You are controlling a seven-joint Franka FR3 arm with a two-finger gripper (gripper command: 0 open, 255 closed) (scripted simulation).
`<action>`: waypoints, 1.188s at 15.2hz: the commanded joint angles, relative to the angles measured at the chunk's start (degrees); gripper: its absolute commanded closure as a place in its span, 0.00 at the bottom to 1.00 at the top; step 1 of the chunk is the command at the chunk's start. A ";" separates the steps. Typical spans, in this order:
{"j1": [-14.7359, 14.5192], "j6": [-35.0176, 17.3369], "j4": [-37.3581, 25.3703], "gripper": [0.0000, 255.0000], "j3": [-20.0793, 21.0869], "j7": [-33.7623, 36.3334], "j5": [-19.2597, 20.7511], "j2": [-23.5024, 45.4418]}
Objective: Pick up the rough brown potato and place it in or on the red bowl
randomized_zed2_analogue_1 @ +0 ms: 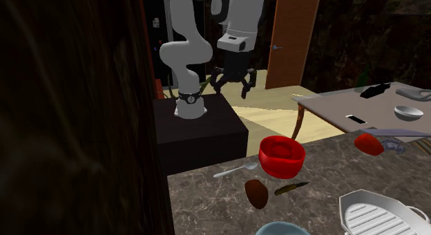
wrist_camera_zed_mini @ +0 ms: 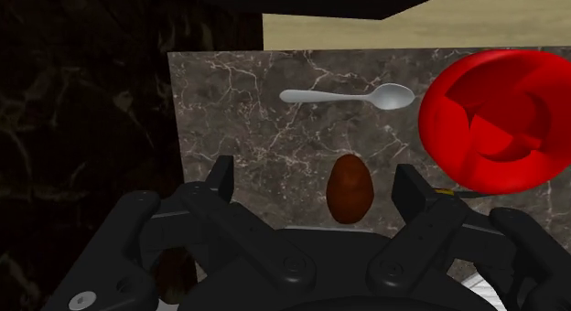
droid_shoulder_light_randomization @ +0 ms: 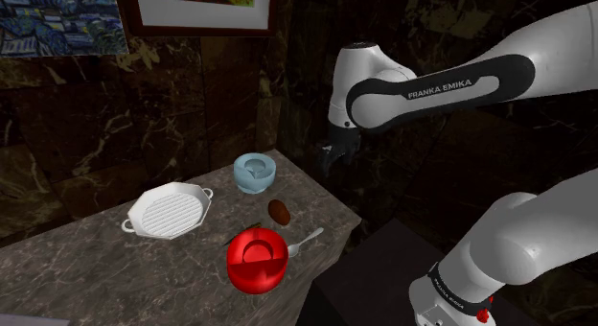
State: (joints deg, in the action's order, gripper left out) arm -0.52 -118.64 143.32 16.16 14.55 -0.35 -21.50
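Wrist view showed the gripper [wrist_camera_zed_mini: 313, 179] open, its two black fingers standing well apart with nothing between them but the scene far below. The potato [wrist_camera_zed_mini: 350, 188] lay on the dark marbled counter [wrist_camera_zed_mini: 238, 108], a brown egg-shaped lump with its long axis pointing roughly away from the hand, nearer one finger than the other. The red bowl [wrist_camera_zed_mini: 494, 126] sat empty close beside it, and a spoon [wrist_camera_zed_mini: 348, 97] lay on the counter just beyond the potato, apart from it. In the shoulder view the potato rested between the red bowl and a pale bowl [droid_shoulder_light_randomization: 255, 171], with a white grill pan [droid_shoulder_light_randomization: 171, 211] further along; the hand hung high above the counter's edge, well clear of everything.

By its look, the potato would probably handle as a firm, solid thing, fairly heavy for its bulk and not fragile, so a decent squeeze should do no harm. Its rough skin ought to give the pads some purchase. The rounded shape was the likely trouble: pinched near an end, it could squirt out or roll. The sound hold seemed to be across the narrow waist at mid-length, fingers low on both flanks.
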 commanded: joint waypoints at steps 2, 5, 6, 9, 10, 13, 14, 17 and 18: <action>0.53 -4.99 -1.52 0.00 2.83 4.26 3.01 7.19; 1.19 -9.11 -3.46 0.00 4.84 8.90 7.53 14.46; 1.33 -10.27 -4.29 0.00 5.33 10.62 9.35 16.98; 1.20 -13.01 -7.36 0.00 6.04 16.15 15.51 24.72; 0.92 -13.67 -8.56 0.00 5.98 18.01 17.67 27.32; -0.60 -14.98 -12.68 0.00 5.01 23.27 23.96 35.06; -1.31 -15.23 -14.20 0.00 4.47 24.84 25.87 37.59; -3.80 -15.60 -19.18 0.00 2.46 28.80 30.84 44.99; -4.69 -15.61 -20.97 0.00 1.73 29.88 32.22 47.40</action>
State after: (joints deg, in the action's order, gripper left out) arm -4.16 -134.46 124.63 18.55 43.02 30.22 23.07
